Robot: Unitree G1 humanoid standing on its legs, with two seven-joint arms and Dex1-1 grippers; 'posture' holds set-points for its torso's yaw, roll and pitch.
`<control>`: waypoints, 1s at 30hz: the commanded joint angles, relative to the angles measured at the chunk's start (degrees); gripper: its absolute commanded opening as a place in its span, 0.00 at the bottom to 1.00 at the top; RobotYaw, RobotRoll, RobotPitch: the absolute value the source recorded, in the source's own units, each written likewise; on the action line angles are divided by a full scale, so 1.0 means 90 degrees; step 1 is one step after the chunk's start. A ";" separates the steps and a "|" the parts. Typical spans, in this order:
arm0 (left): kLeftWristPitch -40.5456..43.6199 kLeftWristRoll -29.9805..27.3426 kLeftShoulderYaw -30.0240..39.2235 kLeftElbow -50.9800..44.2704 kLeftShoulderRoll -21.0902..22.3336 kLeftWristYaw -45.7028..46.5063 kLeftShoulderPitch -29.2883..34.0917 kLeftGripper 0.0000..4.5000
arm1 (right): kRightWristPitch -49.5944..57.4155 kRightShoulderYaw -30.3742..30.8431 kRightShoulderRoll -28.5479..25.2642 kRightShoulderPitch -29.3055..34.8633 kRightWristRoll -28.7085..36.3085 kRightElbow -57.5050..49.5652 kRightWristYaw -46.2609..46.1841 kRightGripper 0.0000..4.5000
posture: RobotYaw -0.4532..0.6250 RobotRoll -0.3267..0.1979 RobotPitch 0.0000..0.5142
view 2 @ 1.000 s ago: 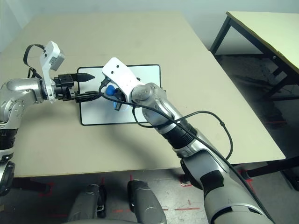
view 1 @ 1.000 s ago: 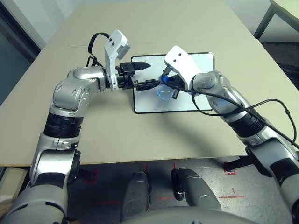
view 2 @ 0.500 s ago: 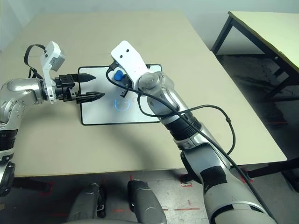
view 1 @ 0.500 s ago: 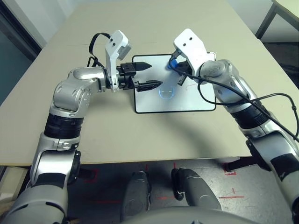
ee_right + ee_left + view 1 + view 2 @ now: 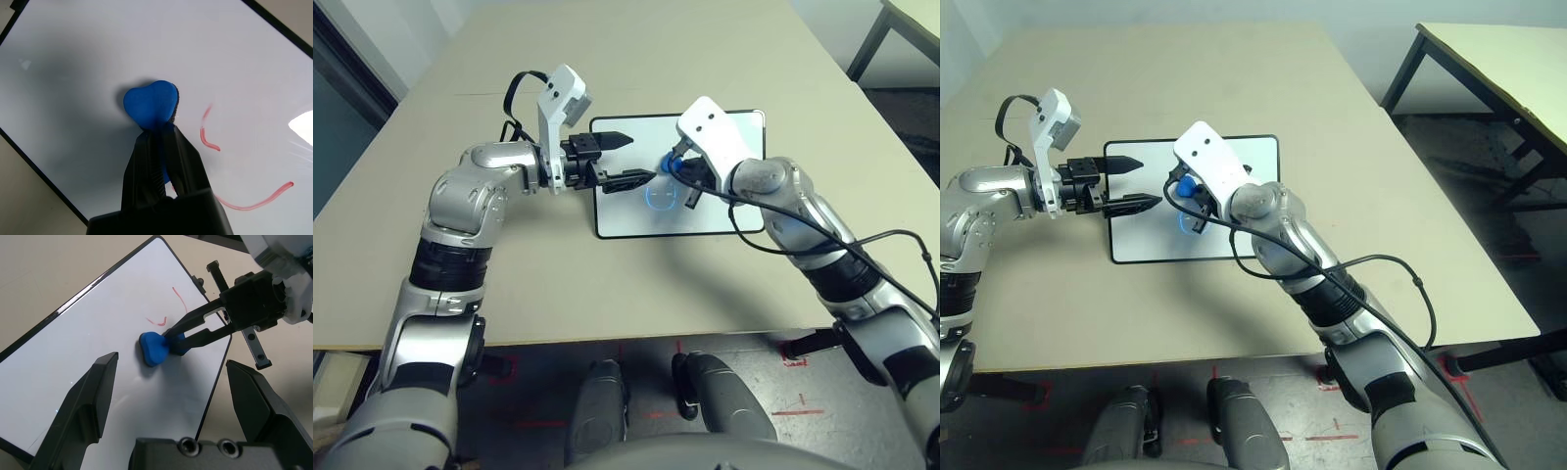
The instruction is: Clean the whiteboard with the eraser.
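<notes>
Blue eraser (image 5: 150, 102), a small heart-shaped block, sits pressed on the whiteboard (image 5: 734, 211) mid-surface, just beyond the blue light reflection; red strokes (image 5: 254, 203) remain beside it. Right gripper (image 5: 171, 338) fingers are clamped tight on its tail end. Judged light, slightly soft, a firm pinch suffices. Left gripper (image 5: 631, 161) fingers are spread wide, holding nothing, above the board's left edge on the table (image 5: 558, 274). Versus half a second back: eraser has come from the far edge down toward the board's middle; left arm unchanged.
</notes>
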 commanded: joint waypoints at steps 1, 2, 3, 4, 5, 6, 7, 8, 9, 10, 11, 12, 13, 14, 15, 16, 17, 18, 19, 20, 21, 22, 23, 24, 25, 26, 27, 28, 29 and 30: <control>0.0025 -0.0031 -0.0079 -0.0058 0.0011 -0.0045 0.0060 1.00 | 0.0123 0.0029 -0.0178 0.0082 -0.0137 0.0543 -0.0010 0.01 | 0.31 0.62 0.31; 0.0018 -0.0030 -0.0082 -0.0051 0.0004 -0.0047 0.0061 1.00 | 0.0099 -0.0020 -0.0202 0.0034 -0.0140 0.0600 -0.0029 0.01 | 0.31 0.62 0.31; 0.0012 -0.0027 -0.0089 -0.0044 -0.0003 -0.0050 0.0060 1.00 | 0.0081 -0.0083 -0.0226 -0.0017 -0.0142 0.0657 -0.0056 0.01 | 0.31 0.62 0.31; 0.0005 -0.0025 -0.0094 -0.0037 -0.0010 -0.0053 0.0058 1.00 | 0.0062 -0.0133 -0.0249 -0.0061 -0.0146 0.0705 -0.0079 0.01 | 0.31 0.62 0.31; 0.0000 -0.0023 -0.0096 -0.0031 -0.0013 -0.0056 0.0057 1.00 | 0.0048 -0.0158 -0.0259 -0.0088 -0.0148 0.0735 -0.0092 0.01 | 0.31 0.62 0.31; -0.0005 -0.0021 -0.0098 -0.0022 -0.0015 -0.0061 0.0054 1.00 | 0.0026 -0.0209 -0.0275 -0.0139 -0.0152 0.0784 -0.0116 0.01 | 0.31 0.62 0.31; -0.0010 -0.0018 -0.0100 -0.0010 -0.0018 -0.0067 0.0048 1.00 | -0.0005 -0.0262 -0.0289 -0.0199 -0.0155 0.0839 -0.0142 0.01 | 0.31 0.62 0.31; -0.0015 -0.0015 -0.0102 0.0002 -0.0019 -0.0074 0.0043 1.00 | -0.0031 -0.0309 -0.0296 -0.0254 -0.0156 0.0892 -0.0172 0.01 | 0.31 0.62 0.31; -0.0022 -0.0010 -0.0104 0.0014 -0.0021 -0.0081 0.0039 1.00 | -0.0055 -0.0349 -0.0298 -0.0302 -0.0156 0.0941 -0.0204 0.01 | 0.31 0.62 0.31; -0.0031 -0.0003 -0.0110 0.0029 -0.0022 -0.0090 0.0034 1.00 | -0.0084 -0.0386 -0.0295 -0.0350 -0.0162 0.0997 -0.0245 0.01 | 0.30 0.62 0.31; -0.0039 0.0004 -0.0115 0.0042 -0.0026 -0.0098 0.0031 1.00 | -0.0110 -0.0427 -0.0290 -0.0390 -0.0178 0.1056 -0.0294 0.01 | 0.30 0.62 0.31; -0.0044 0.0009 -0.0120 0.0054 -0.0029 -0.0106 0.0025 1.00 | -0.0136 -0.0455 -0.0288 -0.0422 -0.0193 0.1110 -0.0328 0.01 | 0.30 0.62 0.32; -0.0048 0.0015 -0.0124 0.0061 -0.0033 -0.0114 0.0023 1.00 | -0.0157 -0.0472 -0.0285 -0.0443 -0.0201 0.1152 -0.0353 0.01 | 0.30 0.62 0.32; -0.0052 0.0017 -0.0126 0.0068 -0.0039 -0.0119 0.0020 1.00 | -0.0175 -0.0479 -0.0279 -0.0458 -0.0203 0.1183 -0.0369 0.01 | 0.30 0.62 0.32; -0.0055 0.0020 -0.0129 0.0074 -0.0042 -0.0126 0.0018 1.00 | -0.0181 -0.0479 -0.0266 -0.0467 -0.0196 0.1198 -0.0372 0.01 | 0.30 0.62 0.32; -0.0061 0.0025 -0.0132 0.0086 -0.0045 -0.0133 0.0012 1.00 | -0.0182 -0.0468 -0.0248 -0.0472 -0.0186 0.1205 -0.0366 0.01 | 0.30 0.62 0.32; -0.0065 0.0030 -0.0134 0.0095 -0.0047 -0.0139 0.0008 1.00 | -0.0182 -0.0460 -0.0236 -0.0475 -0.0180 0.1208 -0.0360 0.01 | 0.30 0.62 0.32; -0.0070 0.0035 -0.0136 0.0104 -0.0050 -0.0144 0.0006 1.00 | -0.0150 -0.0400 -0.0210 -0.0432 -0.0169 0.1151 -0.0320 0.01 | 0.30 0.62 0.32; -0.0075 0.0041 -0.0136 0.0112 -0.0053 -0.0148 0.0004 1.00 | -0.0110 -0.0338 -0.0184 -0.0383 -0.0159 0.1086 -0.0280 0.01 | 0.31 0.62 0.32; -0.0077 0.0044 -0.0135 0.0112 -0.0054 -0.0149 0.0007 1.00 | -0.0063 -0.0282 -0.0158 -0.0332 -0.0148 0.1009 -0.0245 0.01 | 0.31 0.62 0.32; -0.0076 0.0044 -0.0133 0.0107 -0.0055 -0.0149 0.0012 1.00 | -0.0013 -0.0233 -0.0131 -0.0281 -0.0138 0.0929 -0.0216 0.01 | 0.31 0.62 0.32; -0.0078 0.0044 -0.0130 0.0104 -0.0058 -0.0147 0.0016 1.00 | 0.0038 -0.0171 -0.0102 -0.0225 -0.0130 0.0846 -0.0182 0.01 | 0.31 0.62 0.32; -0.0078 0.0044 -0.0128 0.0095 -0.0059 -0.0143 0.0023 1.00 | 0.0103 -0.0095 -0.0062 -0.0153 -0.0111 0.0744 -0.0138 0.01 | 0.31 0.62 0.31; -0.0078 0.0043 -0.0125 0.0086 -0.0060 -0.0138 0.0031 1.00 | 0.0154 -0.0029 -0.0031 -0.0090 -0.0104 0.0659 -0.0101 0.01 | 0.31 0.62 0.31; -0.0076 0.0040 -0.0121 0.0077 -0.0061 -0.0133 0.0038 1.00 | 0.0197 0.0024 -0.0006 -0.0038 -0.0107 0.0588 -0.0068 0.01 | 0.31 0.62 0.31; -0.0072 0.0037 -0.0116 0.0061 -0.0060 -0.0128 0.0048 1.00 | 0.0240 0.0067 0.0024 0.0006 -0.0111 0.0525 -0.0042 0.01 | 0.31 0.62 0.31; -0.0077 0.0041 -0.0119 0.0065 -0.0065 -0.0124 0.0048 1.00 | 0.0255 0.0089 0.0049 0.0030 -0.0120 0.0502 -0.0025 0.01 | 0.31 0.62 0.31; -0.0081 0.0043 -0.0120 0.0068 -0.0072 -0.0119 0.0049 1.00 | 0.0258 0.0104 0.0073 0.0044 -0.0128 0.0496 -0.0012 0.01 | 0.31 0.62 0.31; -0.0085 0.0047 -0.0122 0.0072 -0.0078 -0.0115 0.0048 1.00 | 0.0250 0.0109 0.0089 0.0049 -0.0138 0.0505 -0.0001 0.01 | 0.31 0.62 0.31; -0.0087 0.0049 -0.0122 0.0070 -0.0082 -0.0110 0.0049 1.00 | 0.0240 0.0103 0.0098 0.0046 -0.0148 0.0524 0.0005 0.01 | 0.31 0.62 0.30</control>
